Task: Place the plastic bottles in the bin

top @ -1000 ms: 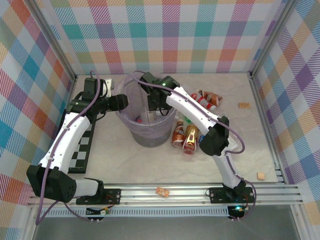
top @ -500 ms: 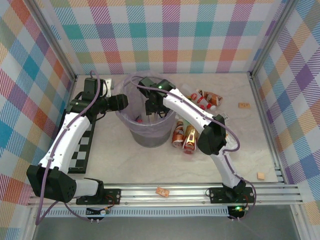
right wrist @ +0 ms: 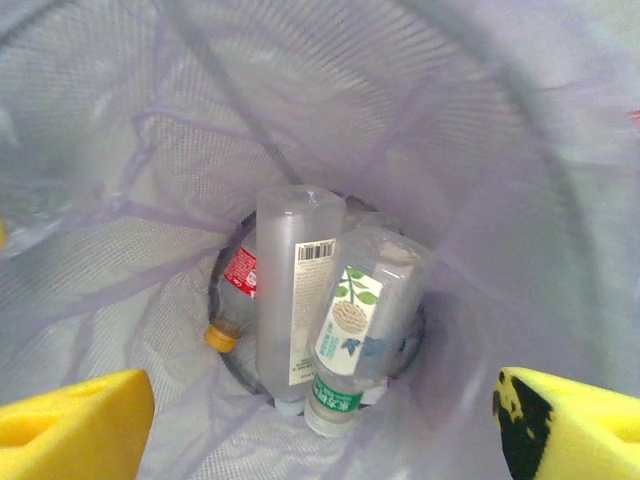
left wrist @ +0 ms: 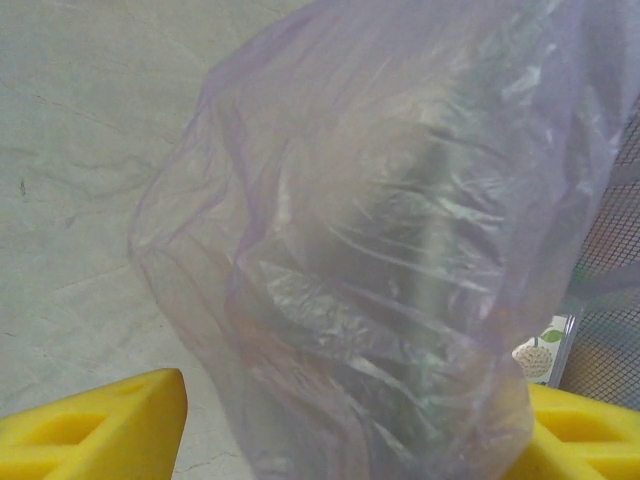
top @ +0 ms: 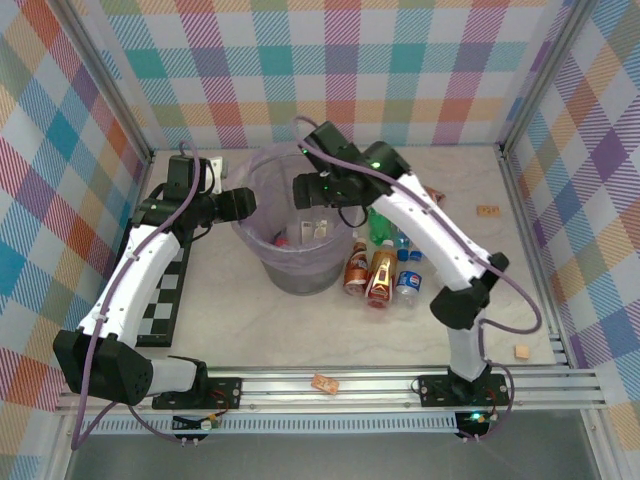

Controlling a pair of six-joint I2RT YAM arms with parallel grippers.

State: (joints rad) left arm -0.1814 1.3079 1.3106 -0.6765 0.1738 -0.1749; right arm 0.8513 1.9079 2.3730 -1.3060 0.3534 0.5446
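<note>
Right fingers (right wrist: 70, 425) are wide open and empty, hanging over the mouth of the bin (right wrist: 120, 120) and looking down into it at a slant; in the top view those right fingers (top: 302, 190) sit above the far half of the bin (top: 300, 278). The bin is a round grey mesh basket with a pale lilac see-through liner (left wrist: 380, 250), standing on the counter (top: 260, 325) left of centre. Three bottles lie at its bottom, packed side by side and touching: a clear one with a white barcode label (right wrist: 297, 290); a clear one with a green-and-white leaf label (right wrist: 362, 325), base up towards the camera; a red-label one with a yellow cap (right wrist: 235, 285), partly under the first. Left fingers (left wrist: 95, 425) are spread, with a bulge of liner between them; I can't tell whether they press on it; in the top view the left fingers (top: 243, 205) are at the bin's left rim. Other bottles lie on the counter just right of the bin: two amber-brown ones (top: 380, 278) (top: 356, 272) side by side near its wall; a clear one with a blue label (top: 407, 285) beside them; a green one (top: 381, 226) behind them, partly under the right arm. Small tan blocks sit well apart from all this: one far right (top: 488, 211), one near right (top: 521, 351), one on the front rail (top: 322, 382). A checkerboard plate (top: 165, 300) lies under the left arm.
</note>
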